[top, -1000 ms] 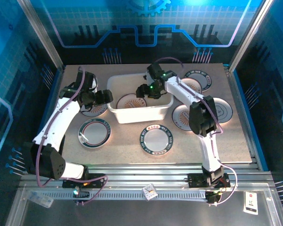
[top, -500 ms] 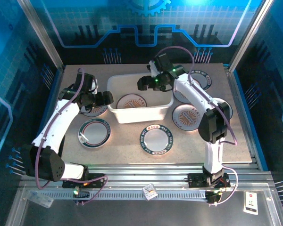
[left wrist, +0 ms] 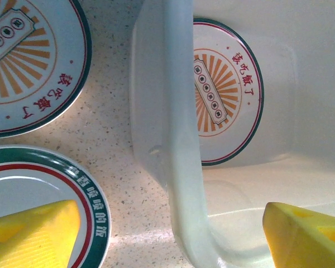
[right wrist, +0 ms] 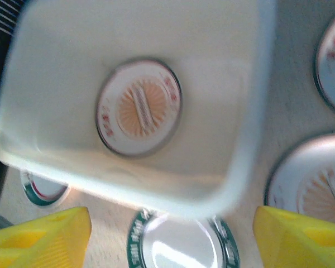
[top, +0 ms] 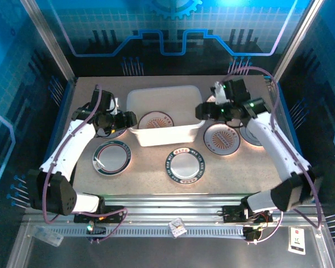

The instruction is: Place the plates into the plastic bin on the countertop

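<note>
Left gripper (top: 126,118) straddles the plastic bin (top: 163,136) rim (jaws seemingly wide).

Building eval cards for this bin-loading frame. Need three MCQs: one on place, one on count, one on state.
1. Where is the left gripper?
A) astride the left wall of the plastic bin
B) over the countertop's far right corner
C) down at its base rail

2. How many plates lie inside the plastic bin?
A) none
B) one
C) three

3. The right gripper is:
A) shut on a plate
B) shut, empty
C) open, empty

Answers:
1 A: in the left wrist view its yellow fingers sit on either side of the wall.
2 B: a single sunburst plate lies on the bin's floor.
3 C: its fingers stand wide apart with nothing between them.
</note>
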Controlling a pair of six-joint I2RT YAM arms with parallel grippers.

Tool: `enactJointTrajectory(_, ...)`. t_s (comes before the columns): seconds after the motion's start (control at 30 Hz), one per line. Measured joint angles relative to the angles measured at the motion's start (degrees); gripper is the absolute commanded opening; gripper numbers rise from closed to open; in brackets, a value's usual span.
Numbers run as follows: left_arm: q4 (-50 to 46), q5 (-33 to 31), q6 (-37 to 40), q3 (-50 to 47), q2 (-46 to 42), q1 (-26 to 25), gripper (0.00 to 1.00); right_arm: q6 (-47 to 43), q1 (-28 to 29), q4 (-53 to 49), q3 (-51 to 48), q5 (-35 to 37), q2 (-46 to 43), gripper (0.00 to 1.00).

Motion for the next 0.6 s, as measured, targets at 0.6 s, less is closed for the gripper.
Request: enactJointTrajectory(0.6, 3.4, 1.1, -1.2, -1.7, -1.7, 0.0, 0.86, 6.6, -2.4, 14.1, -36.3, -4.9, -4.2, 0.61)
